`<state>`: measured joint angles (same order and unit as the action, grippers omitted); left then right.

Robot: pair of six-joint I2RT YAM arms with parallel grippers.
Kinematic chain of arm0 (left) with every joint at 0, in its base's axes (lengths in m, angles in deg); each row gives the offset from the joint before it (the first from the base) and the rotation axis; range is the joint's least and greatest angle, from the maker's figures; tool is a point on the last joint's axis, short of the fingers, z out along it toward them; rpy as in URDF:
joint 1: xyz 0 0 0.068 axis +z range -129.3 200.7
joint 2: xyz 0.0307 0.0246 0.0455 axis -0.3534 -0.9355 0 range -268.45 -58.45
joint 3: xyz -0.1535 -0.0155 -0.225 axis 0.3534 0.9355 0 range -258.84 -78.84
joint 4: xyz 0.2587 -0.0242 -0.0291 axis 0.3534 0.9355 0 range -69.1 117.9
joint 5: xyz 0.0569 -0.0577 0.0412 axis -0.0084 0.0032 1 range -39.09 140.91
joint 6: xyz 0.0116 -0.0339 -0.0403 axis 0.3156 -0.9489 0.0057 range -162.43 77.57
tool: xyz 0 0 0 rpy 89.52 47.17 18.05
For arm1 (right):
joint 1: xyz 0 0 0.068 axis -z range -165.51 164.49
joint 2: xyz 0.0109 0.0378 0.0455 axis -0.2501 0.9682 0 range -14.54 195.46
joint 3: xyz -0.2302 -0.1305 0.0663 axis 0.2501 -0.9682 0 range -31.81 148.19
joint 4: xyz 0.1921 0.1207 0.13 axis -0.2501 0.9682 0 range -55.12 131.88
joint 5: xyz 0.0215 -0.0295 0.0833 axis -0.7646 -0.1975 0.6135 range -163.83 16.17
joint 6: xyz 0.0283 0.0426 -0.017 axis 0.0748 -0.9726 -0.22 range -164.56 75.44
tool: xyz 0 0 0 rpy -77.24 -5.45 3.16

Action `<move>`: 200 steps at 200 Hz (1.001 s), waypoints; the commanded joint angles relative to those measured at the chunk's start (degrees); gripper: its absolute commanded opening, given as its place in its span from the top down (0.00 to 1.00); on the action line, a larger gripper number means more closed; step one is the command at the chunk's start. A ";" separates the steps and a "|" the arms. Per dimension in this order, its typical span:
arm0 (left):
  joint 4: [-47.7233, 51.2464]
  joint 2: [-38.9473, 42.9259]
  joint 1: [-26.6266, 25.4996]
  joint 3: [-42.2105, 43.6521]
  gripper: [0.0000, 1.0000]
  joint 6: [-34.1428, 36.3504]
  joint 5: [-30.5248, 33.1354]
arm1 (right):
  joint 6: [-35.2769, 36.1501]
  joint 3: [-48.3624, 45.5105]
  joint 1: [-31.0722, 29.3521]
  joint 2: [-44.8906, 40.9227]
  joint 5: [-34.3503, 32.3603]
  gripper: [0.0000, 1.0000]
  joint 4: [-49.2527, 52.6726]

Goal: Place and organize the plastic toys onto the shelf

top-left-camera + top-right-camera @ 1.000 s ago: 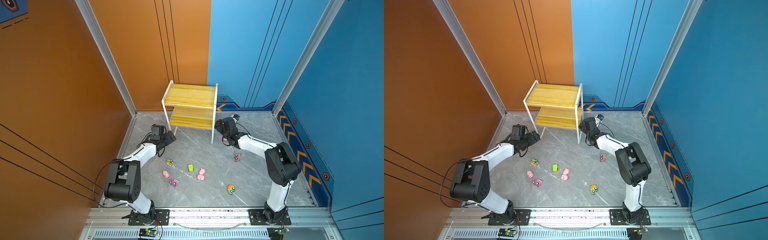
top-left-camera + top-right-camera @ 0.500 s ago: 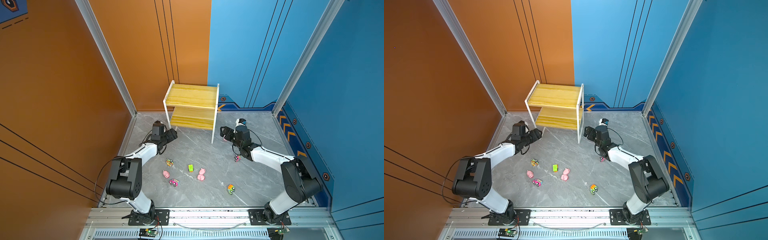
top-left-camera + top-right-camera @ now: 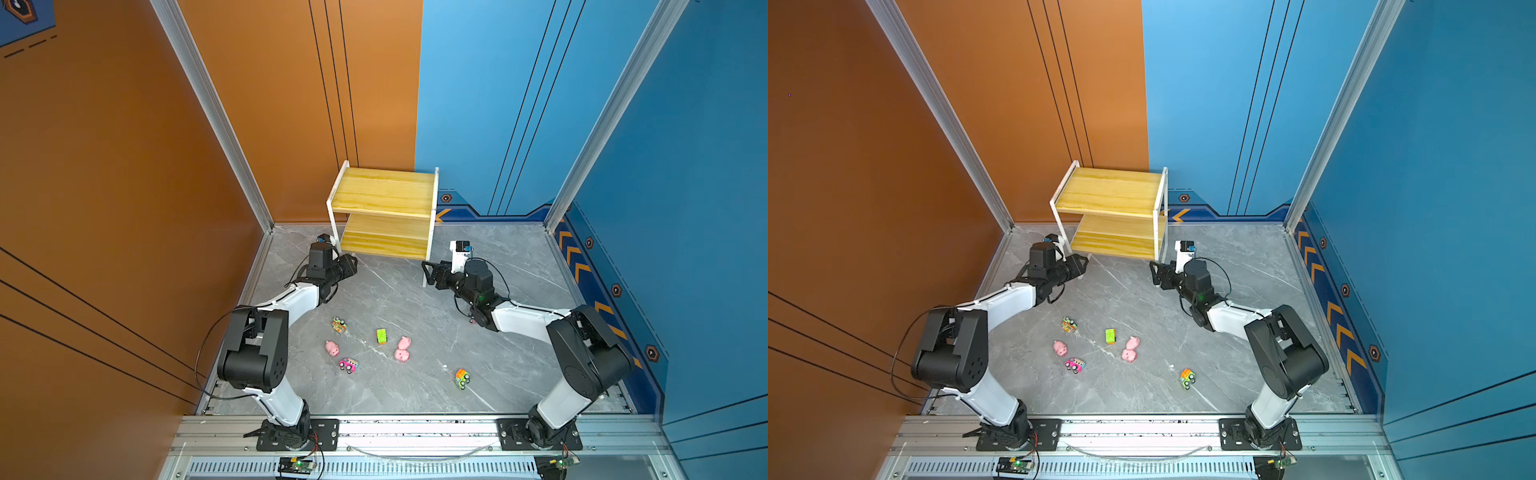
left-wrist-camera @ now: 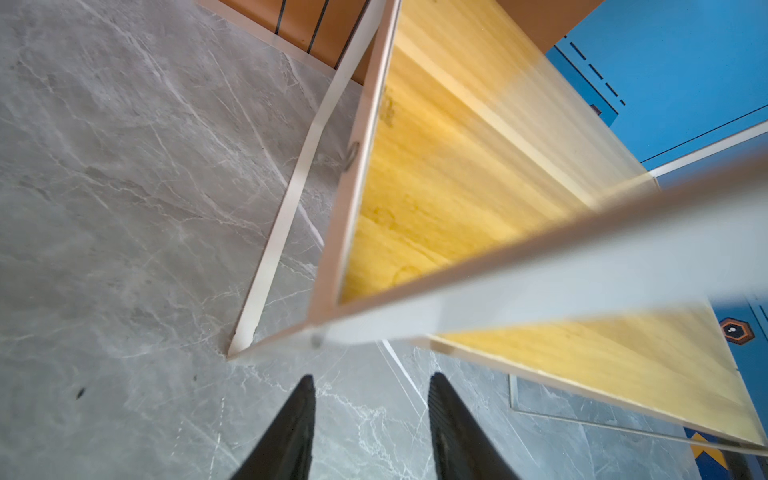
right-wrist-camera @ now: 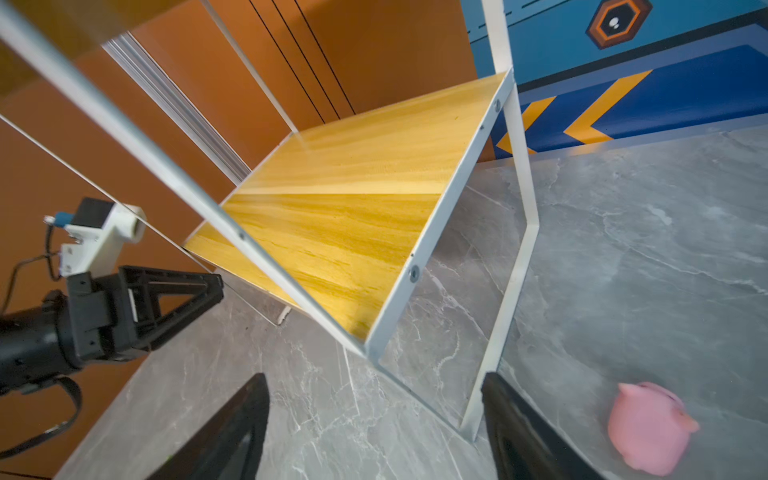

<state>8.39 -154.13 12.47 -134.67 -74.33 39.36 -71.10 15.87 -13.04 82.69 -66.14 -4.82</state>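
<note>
shelf (image 3: 384, 195) legs beside left pincer (image 3: 352, 264) and right pincer (image 3: 428, 272), jaws apart

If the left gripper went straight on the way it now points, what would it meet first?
Probably the near white metal leg of the small two-tier yellowish wooden shelf, just ahead of the left gripper; depth is unclear.
</note>
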 commanded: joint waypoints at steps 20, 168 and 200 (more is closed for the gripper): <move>-0.85 0.16 -2.26 -1.18 0.59 1.87 -0.67 | 1.86 4.27 3.62 2.59 0.67 0.30 -3.77; 1.35 2.43 -6.44 0.02 0.40 1.76 3.11 | -1.30 9.71 11.26 4.37 4.42 0.37 -1.49; 12.07 8.36 -7.41 -1.62 0.24 2.91 10.39 | -0.80 2.75 10.20 -2.49 0.30 0.35 2.01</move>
<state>11.87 -151.29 5.97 -134.82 -73.26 43.42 -71.65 22.49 -2.64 86.34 -61.71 -5.89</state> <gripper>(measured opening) 0.709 0.635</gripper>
